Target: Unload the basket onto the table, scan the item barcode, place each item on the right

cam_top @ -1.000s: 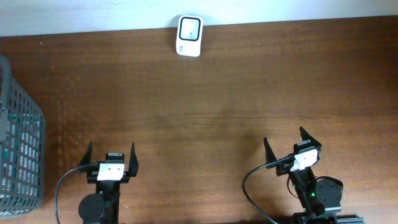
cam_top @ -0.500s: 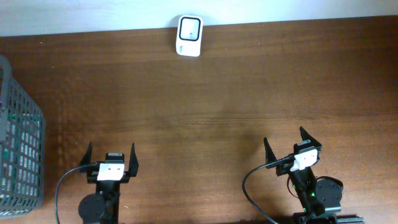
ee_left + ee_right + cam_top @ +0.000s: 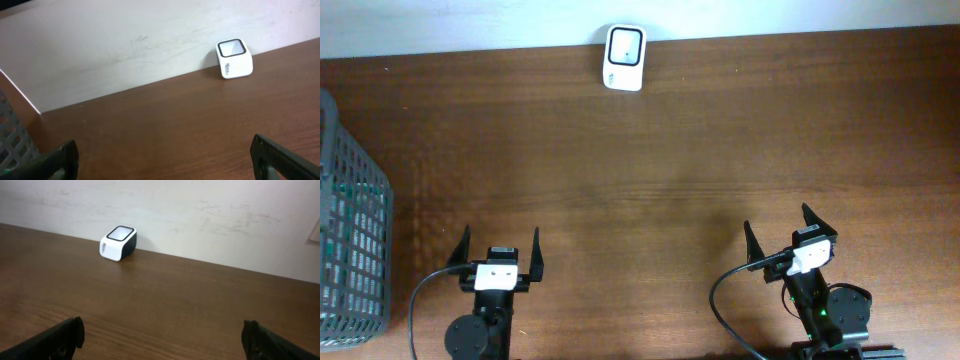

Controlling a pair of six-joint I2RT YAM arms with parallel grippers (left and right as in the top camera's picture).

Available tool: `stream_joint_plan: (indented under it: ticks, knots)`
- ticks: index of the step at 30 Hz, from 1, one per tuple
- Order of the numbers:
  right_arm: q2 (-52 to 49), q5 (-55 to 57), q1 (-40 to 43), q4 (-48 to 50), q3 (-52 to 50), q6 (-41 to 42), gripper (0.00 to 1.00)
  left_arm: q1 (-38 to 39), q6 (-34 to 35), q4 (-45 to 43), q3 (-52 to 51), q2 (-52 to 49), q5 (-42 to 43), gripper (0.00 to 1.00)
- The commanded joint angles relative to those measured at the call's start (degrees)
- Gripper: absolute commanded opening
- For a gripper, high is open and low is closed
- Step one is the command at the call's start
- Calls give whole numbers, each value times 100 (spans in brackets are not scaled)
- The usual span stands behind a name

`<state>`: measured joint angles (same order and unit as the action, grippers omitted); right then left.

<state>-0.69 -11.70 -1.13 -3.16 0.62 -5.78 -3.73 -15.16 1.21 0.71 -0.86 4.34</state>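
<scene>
A white barcode scanner (image 3: 624, 44) with a dark-framed window stands at the table's far edge against the wall. It also shows in the left wrist view as the scanner (image 3: 234, 58) and in the right wrist view as the scanner (image 3: 118, 242). The item is out of view. My left gripper (image 3: 499, 240) sits at the near left, open, with only bare wood between its fingers (image 3: 65, 155). My right gripper (image 3: 778, 222) sits at the near right, open and holding nothing, its fingers (image 3: 67, 335) wide apart. Both point toward the wall.
A grey mesh basket (image 3: 350, 230) stands at the table's left edge, left of my left gripper, and its wall (image 3: 12, 140) shows in the left wrist view. A faint green tint shows through the mesh; the contents cannot be made out. The table (image 3: 670, 160) is brown wood.
The left gripper has shifted by a hair. The right arm, the scanner and the basket have not moved.
</scene>
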Motion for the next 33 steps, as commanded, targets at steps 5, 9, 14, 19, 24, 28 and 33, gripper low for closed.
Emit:
stream_joint_plan:
  ticks: [5,9,14,19,24,28,33]
  knots:
    - [48,-70,-46,-28,-31,44,98,-24,188,-7,1106,-1150,94,99]
    - [48,-70,-46,-31,-31,44,98,-24,188,476,2531,-2699,452,99]
    - [48,-70,-46,-31,-31,44,98,-24,188,2203,4800,-4640,535,99]
    - [48,-70,-46,-31,-31,42,98,-24,186,4192,7036,-6459,748,99]
    - [48,-70,-46,-31,-31,42,98,-24,184,5923,8671,-7945,1355,99]
    - [48,-70,-46,-28,-31,44,98,-24,186,5960,8703,-8520,1458,99]
    - [48,-70,-46,-31,-31,42,98,-17,299,5884,8703,-9110,1456,99]
